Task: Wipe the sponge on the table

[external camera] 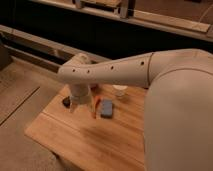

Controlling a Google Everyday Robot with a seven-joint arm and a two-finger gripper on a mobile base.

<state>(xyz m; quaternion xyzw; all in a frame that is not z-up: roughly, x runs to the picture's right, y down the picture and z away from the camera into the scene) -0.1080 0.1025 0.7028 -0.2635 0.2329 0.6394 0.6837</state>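
A light brown wooden table of joined planks stands cornerwise on a pale beige floor, its near half showing warm grain under the room's dim light. On the near right, the robot's bulky cream-coloured arm rises beside the table and takes up most of that side of the scene.

Farther across the planks, the blue-grey sponge lies flat near the middle of the table's far half. A thin orange-red stick lies just to its left. Left of that, the gripper points down at the table between the stick and a small black block, near the far left edge. It stands apart from the sponge. From where I stand I cannot tell whether it is open or closed, nor whether it touches the wood.

Above these things the forearm stretches leftward from the elbow on the right. It is roughly level, dotted with small dark holes, and bends sharply down at the wrist. A small pale bowl sits just beyond the sponge, close under the forearm, toward the table's far edge.

Behind the table runs a dark wall, crossed by a pale ledge low on the left and by a second light rail higher up at the far end of the room.
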